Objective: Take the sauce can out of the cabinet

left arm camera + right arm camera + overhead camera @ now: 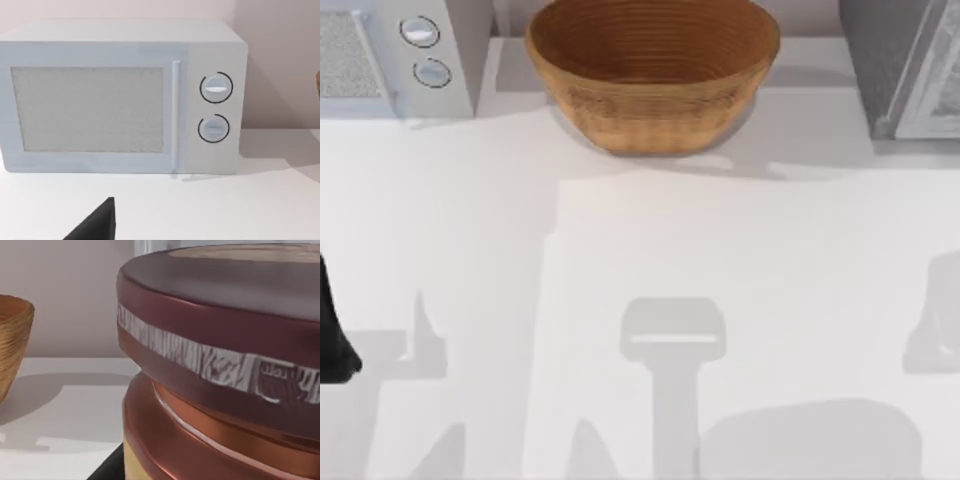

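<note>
White tabletop [620,300] runs across my top view. At its left edge I see my left arm [332,335], parked; I cannot tell its grip. Ahead of that wrist stands a microwave [120,97] with 2 dials. Right of it sits a woven basket [652,70]. My right wrist camera sits tight against the sauce can [225,365]; whether that gripper holds it, I cannot tell.

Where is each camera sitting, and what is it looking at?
Top view: above the table, looking down at the basket, microwave and cabinet; a dark piece of my left arm at the left edge.
Left wrist view: on my left arm, facing the microwave; a dark gripper part shows.
Right wrist view: on my right arm, up close to the sauce can.
Shared: the basket appears in top and right wrist views; the microwave in top and left wrist views.
</note>
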